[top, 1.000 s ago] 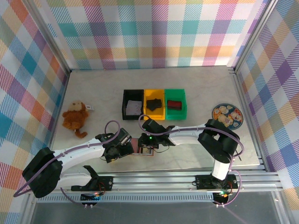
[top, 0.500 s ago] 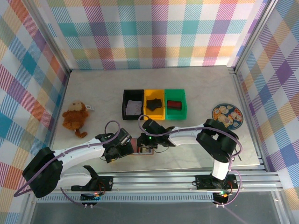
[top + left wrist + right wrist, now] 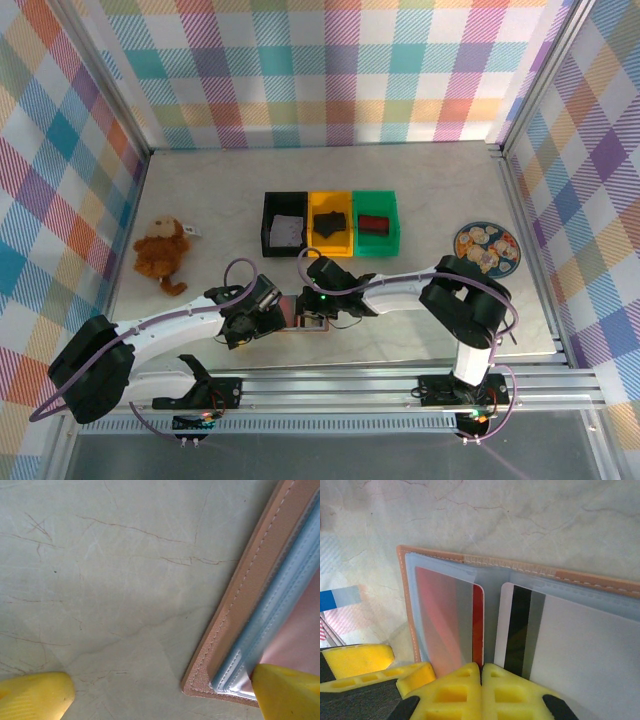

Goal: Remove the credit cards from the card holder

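The card holder [image 3: 292, 310] lies open on the table near the front, pinkish-tan outside [image 3: 255, 580] and pale blue-grey inside [image 3: 520, 565]. Its left sleeve holds a red credit card [image 3: 477, 625]. A white credit card [image 3: 570, 645] with a black stripe is in the right sleeve. My right gripper [image 3: 481, 675] sits at the holder's middle fold [image 3: 312, 318], shut, with the red card's inner edge running into the seam between its fingers. My left gripper [image 3: 160, 695] stands wide open at the holder's left corner [image 3: 262, 312], its right finger [image 3: 287, 690] resting on that corner.
Black [image 3: 284, 225], yellow [image 3: 331, 223] and green [image 3: 375, 222] bins stand in a row behind the holder. A plush monkey [image 3: 162, 250] lies at the left and a patterned plate [image 3: 486, 246] at the right.
My right gripper's jaws have closed the last bit at the holder's middle. Both arms and the card holder have stayed almost where they were.
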`<state>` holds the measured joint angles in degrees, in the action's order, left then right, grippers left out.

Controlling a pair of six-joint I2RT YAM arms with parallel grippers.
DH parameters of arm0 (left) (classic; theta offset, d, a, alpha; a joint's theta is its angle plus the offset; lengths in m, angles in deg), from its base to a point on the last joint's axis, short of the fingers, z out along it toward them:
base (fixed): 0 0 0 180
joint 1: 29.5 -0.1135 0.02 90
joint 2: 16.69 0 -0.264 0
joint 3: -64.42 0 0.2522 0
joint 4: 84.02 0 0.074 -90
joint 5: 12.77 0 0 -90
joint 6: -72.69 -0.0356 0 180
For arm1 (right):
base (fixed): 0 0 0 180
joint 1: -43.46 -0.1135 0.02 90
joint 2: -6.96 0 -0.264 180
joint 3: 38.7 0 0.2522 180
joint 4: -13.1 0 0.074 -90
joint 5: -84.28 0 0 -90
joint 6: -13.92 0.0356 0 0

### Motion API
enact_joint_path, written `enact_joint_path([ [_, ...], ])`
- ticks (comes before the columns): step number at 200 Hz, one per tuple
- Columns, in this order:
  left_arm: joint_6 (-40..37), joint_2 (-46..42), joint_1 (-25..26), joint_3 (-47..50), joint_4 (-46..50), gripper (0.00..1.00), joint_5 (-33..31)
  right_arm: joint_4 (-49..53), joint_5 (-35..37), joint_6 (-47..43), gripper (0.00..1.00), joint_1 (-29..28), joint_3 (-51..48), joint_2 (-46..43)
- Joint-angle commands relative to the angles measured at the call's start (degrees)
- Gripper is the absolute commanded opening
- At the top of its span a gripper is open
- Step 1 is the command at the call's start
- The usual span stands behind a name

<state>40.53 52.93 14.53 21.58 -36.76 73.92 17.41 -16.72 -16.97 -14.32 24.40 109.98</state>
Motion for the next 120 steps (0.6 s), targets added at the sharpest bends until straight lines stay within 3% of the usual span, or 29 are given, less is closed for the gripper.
enact_joint_path([
  [1, 1.57, 3.62, -0.57, 5.26, -8.45, 0.96, 6.93, -0.8, -0.34, -0.39, 0.05, -0.32, -1.79, -1.5],
  [51, 1.57, 3.67, -0.53, 4.87, -8.23, 0.95, 7.0, -0.02, 0.75, -0.65, 0.0, -0.32, -3.2, -3.27],
  [120, 1.66, 4.29, -0.51, 4.52, -8.66, 0.96, 7.42, 1.99, 2.91, -2.22, 0.0, -0.33, -4.57, -7.19],
])
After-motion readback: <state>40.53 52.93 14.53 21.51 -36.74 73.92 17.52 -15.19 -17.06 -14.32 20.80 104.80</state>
